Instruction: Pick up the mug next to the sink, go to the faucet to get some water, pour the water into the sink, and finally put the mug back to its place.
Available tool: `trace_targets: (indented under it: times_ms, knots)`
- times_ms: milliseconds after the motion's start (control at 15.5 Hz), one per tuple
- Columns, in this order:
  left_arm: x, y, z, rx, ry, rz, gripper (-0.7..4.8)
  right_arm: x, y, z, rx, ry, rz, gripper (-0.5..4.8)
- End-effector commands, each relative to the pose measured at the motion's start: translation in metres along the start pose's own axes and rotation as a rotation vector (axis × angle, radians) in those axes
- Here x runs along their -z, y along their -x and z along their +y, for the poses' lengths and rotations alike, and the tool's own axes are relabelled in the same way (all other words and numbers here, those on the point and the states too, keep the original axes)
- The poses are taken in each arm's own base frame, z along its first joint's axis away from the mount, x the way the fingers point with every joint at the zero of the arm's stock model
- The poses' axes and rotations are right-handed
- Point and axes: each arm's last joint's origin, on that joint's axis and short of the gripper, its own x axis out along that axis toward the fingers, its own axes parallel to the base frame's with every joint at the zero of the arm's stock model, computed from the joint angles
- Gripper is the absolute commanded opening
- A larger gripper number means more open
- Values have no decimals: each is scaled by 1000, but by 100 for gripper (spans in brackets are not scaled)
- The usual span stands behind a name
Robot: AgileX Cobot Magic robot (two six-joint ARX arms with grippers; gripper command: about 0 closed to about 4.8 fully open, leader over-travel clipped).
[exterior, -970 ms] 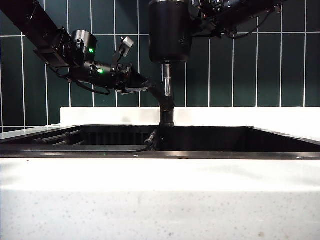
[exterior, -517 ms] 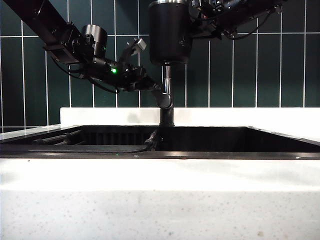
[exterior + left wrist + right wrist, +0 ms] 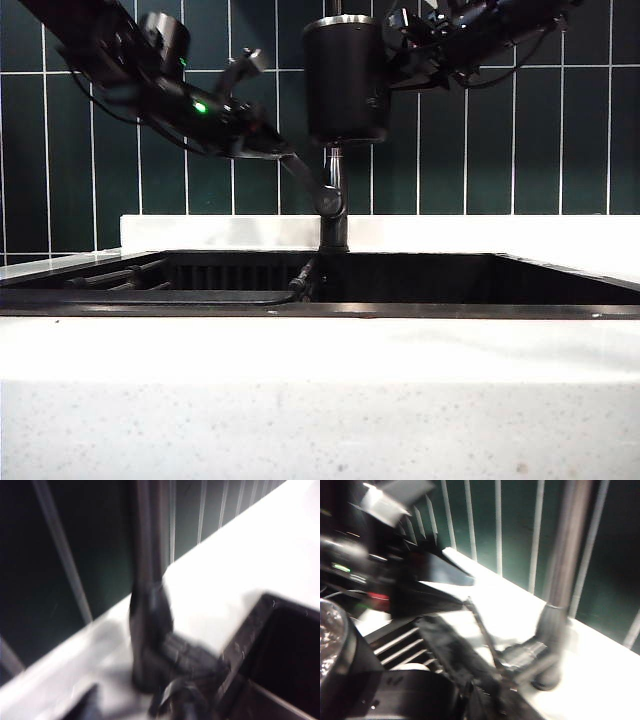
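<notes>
The black mug (image 3: 345, 80) hangs upright and high in front of the faucet (image 3: 334, 205), the middle of whose pipe it hides. My right gripper (image 3: 395, 52) is shut on the mug from the right. In the right wrist view, the mug's shiny inside (image 3: 332, 640) lies close to that gripper (image 3: 470, 700). My left gripper (image 3: 268, 145) sits left of the faucet, just above its angled lever (image 3: 305, 180), with its jaws apart. The left wrist view is blurred and shows the faucet (image 3: 150, 580), the lever (image 3: 187, 655) and the gripper (image 3: 132, 707). No water shows. The sink (image 3: 320, 310) lies below.
Dark rack bars (image 3: 115, 278) lie in the sink's left part. A white counter ledge (image 3: 500, 232) runs behind it under the dark green tiled wall (image 3: 560, 140). The white speckled counter front (image 3: 320, 400) fills the foreground. My left arm (image 3: 410, 575) crosses the right wrist view.
My left arm has risen and swung up to the left. Its gripper is still at the lever's tip and its jaws have spread. The mug has shifted slightly right and down.
</notes>
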Motion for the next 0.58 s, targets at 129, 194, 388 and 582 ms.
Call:
trace_targets:
  times_ms: [129, 194, 388, 582]
  knots:
    - [-34, 32, -19, 26, 51, 68, 215, -14, 20, -13, 84, 76, -35, -2]
    - [-40, 40, -23, 25, 61, 83, 214, -15, 25, -16, 109, 95, -19, -2]
    - [-55, 60, -36, 31, 67, 129, 214, -20, 39, -20, 167, 141, -5, -2]
    - [-69, 86, -58, -52, 13, 170, 214, -35, 55, -16, 223, 180, -27, -2]
